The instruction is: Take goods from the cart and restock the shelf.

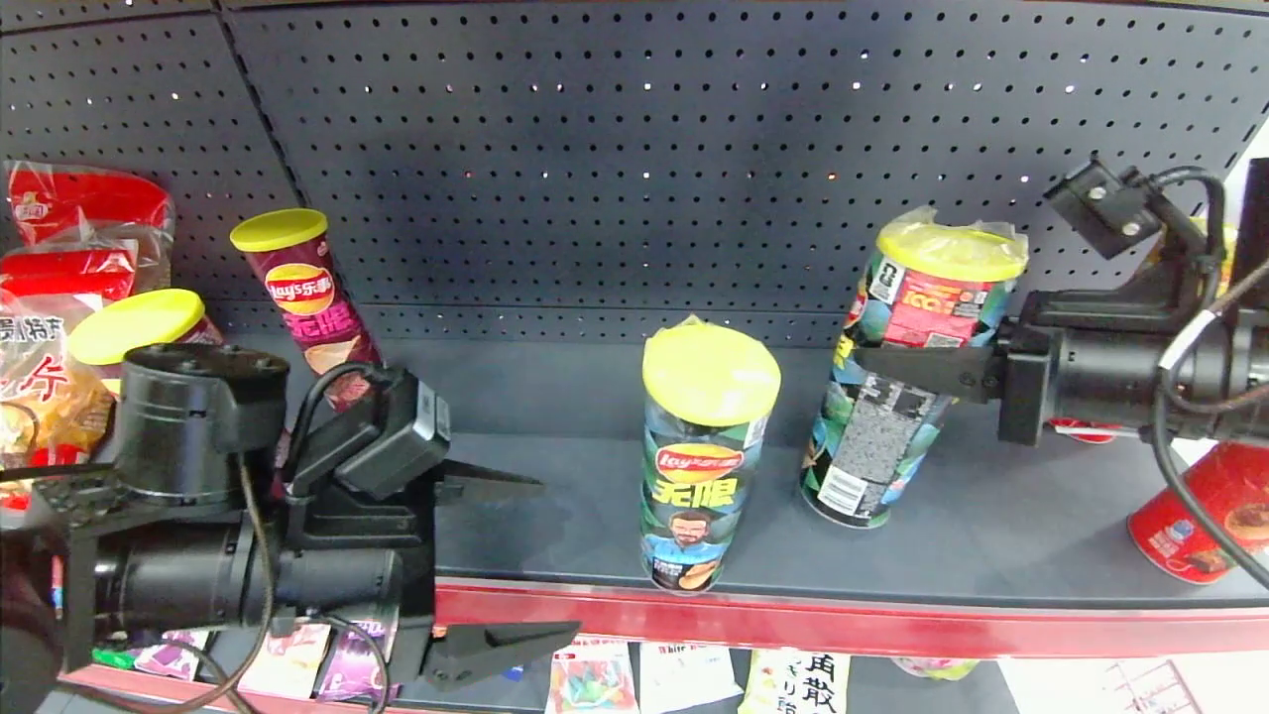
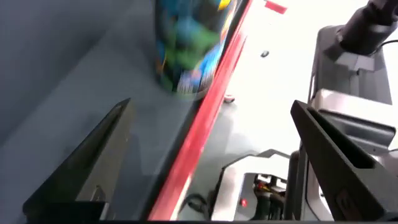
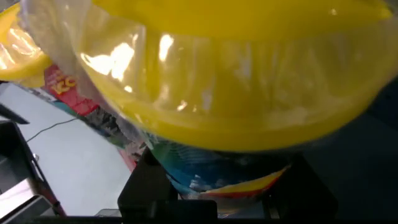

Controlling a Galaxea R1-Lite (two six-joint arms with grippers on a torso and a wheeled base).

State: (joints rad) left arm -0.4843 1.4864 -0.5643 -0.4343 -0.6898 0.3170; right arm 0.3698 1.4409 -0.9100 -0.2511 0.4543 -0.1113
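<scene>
**A:** Setting: a shop shelf [image 1: 952, 535] with a dark grey board, a red front edge and a perforated back panel [image 1: 634, 149]. What is on it?

**B:** Item one: a green can [image 1: 872, 436] with a yellow lid. It sits between the right fingers [image 1: 922, 369], which are closed around its middle, well below the lid. The can tilts, with its top leaning toward the wrist. I cannot tell if its base sits flat on the board or is still off it. The right wrist view has the lid [image 3: 236, 93] close up, under loose clear wrap.

**A:** And the left side?

**B:** Item two: the left fingers [image 1: 491, 486], spread wide and holding nothing. They straddle the red edge, one finger over the board and one below it. Item three: a matching green can [image 1: 706, 456], upright, just past those fingertips and near the front edge. The left wrist view has it [image 2: 189, 50] ahead of the open fingers [image 2: 93, 162].

**A:** Other stock?

**B:** A purple can [image 1: 305, 293] leans at the back behind the left fingers, with red bags [image 1: 74, 228] beyond it. A red can [image 1: 1205, 526] is tipped below the right wrist.

**A:** Which step is this?

**B:** By my reading, the placing step. The held can is at the shelf but not yet let go.

**A:** What comes next?

**B:** Probably to bring the can upright, settle its base flat and then open the right fingers. They should pull back level, so the loose wrap does not catch and tip the can toward its upright neighbour.
</scene>
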